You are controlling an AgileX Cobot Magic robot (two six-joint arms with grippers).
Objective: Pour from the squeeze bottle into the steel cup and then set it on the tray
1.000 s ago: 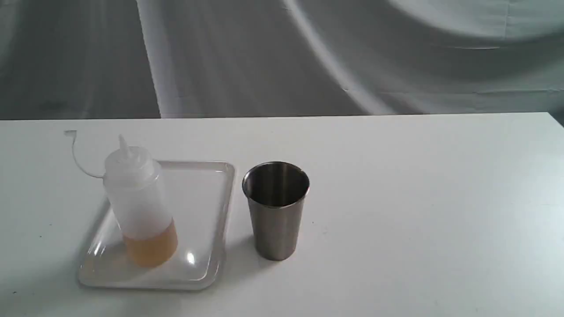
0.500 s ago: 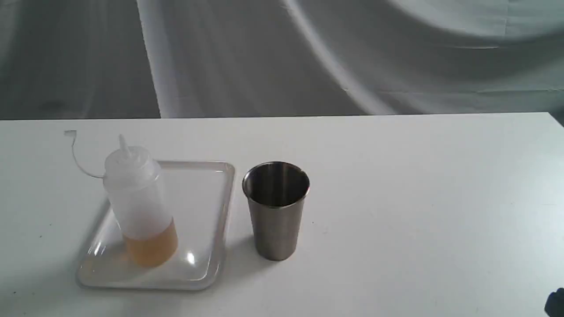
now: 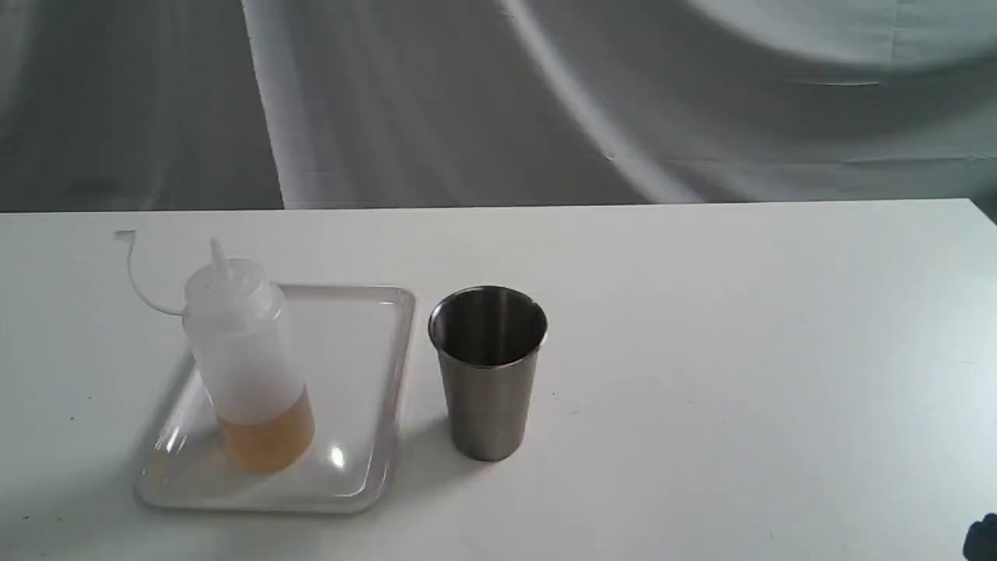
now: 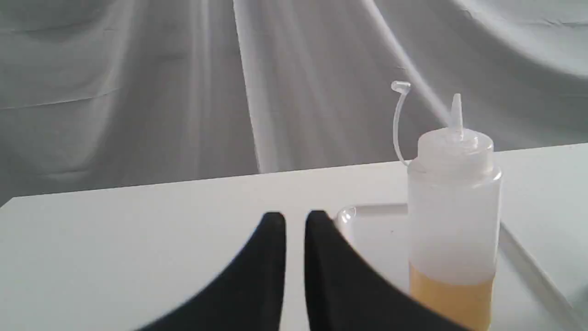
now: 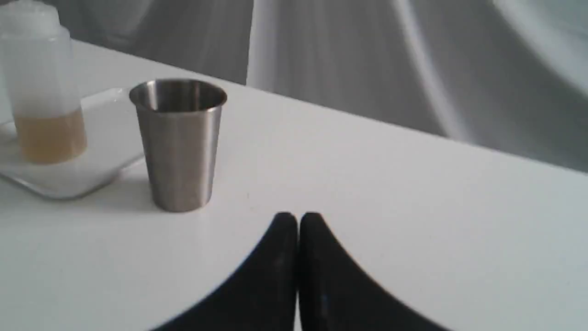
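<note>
Left gripper (image 4: 295,214) is held level well above the table (image 3: 740,351), its black jaws drawn in to a thin slit with nothing between them. The squeeze bottle (image 4: 452,220) stands just ahead of it and off to one side, clear of the fingers. The bottle is upright on the tray (image 3: 366,389), nozzle up, with amber liquid filling only the lowest part. Its cap strap (image 3: 136,284) curls out and away from the shoulder, towards the table's far left.

Over to the right gripper (image 5: 298,215): jaws pressed together, empty. The steel cup (image 5: 178,147) stands ahead of it and to one side, apart from the fingertips, with bare tabletop between them.

In the exterior view, the cup stands just beside the tray's right rim, close to it but not touching, mouth open and dark inside. The bottle occupies the left half of the tray, so the right half is bare and glossy. Everything to the right of the cup is open white table, running out to the far right corner. A small dark shape (image 3: 983,538) pokes in at the bottom right edge, too little of it to identify. To the left of the tray there is a narrower strip of table before the frame ends. Behind the far edge hangs a grey draped cloth (image 3: 467,101).
</note>
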